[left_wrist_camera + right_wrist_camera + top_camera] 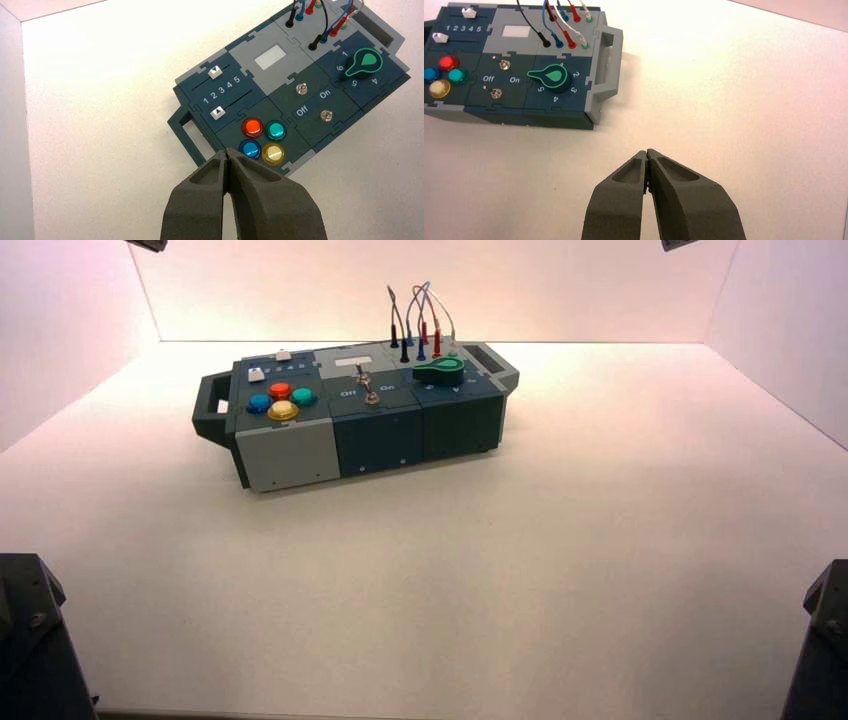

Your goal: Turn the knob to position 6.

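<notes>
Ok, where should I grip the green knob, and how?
I'd bring the right gripper, now shut, down from above, opened, to pinch the knob across its narrow pointer: one finger on the box's front side, one on its back. The pointer aims left toward the switches, leaving its long sides facing front and back.

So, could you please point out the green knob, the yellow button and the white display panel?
Green knob (554,76): right wrist view, on its lighter top.
Yellow button (273,153): left wrist view, cap's middle.
White panel (270,57): left wrist view, its middle.
</notes>
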Motion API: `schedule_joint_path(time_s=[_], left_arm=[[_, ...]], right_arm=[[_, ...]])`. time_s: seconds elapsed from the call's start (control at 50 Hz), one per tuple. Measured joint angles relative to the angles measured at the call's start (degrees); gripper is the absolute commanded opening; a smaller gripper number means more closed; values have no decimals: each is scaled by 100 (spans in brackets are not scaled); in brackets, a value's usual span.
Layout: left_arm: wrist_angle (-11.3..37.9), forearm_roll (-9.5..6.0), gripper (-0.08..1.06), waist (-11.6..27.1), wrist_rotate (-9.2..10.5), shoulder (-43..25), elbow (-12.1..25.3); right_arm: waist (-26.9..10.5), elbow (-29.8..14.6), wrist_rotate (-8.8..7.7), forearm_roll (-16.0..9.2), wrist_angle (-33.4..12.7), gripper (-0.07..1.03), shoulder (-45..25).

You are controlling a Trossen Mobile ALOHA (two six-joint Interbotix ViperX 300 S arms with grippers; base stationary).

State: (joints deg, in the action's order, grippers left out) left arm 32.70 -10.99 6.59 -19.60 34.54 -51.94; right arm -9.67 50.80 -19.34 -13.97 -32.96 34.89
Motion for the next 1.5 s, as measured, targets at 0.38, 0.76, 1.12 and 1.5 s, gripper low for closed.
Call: schedule_joint_path(time_s=[0.38,0.76,1.12,1.5], left_arm=[[-53,-9,-3,0,0,-79,-26],[-62,-9,-3,88,0,-105,-26],[185,0,-3,387,-18,-97,-26],[844,-378,-3,853,-290,-378,536]], right_arm=[[0,18,0,-18,70,-2,-9],[-18,35,9,-18,70,-2,9],[-598,-53,9,-18,-167,-2,-158],[-1020,-1046,-773,105,-1160,-2,-1107]])
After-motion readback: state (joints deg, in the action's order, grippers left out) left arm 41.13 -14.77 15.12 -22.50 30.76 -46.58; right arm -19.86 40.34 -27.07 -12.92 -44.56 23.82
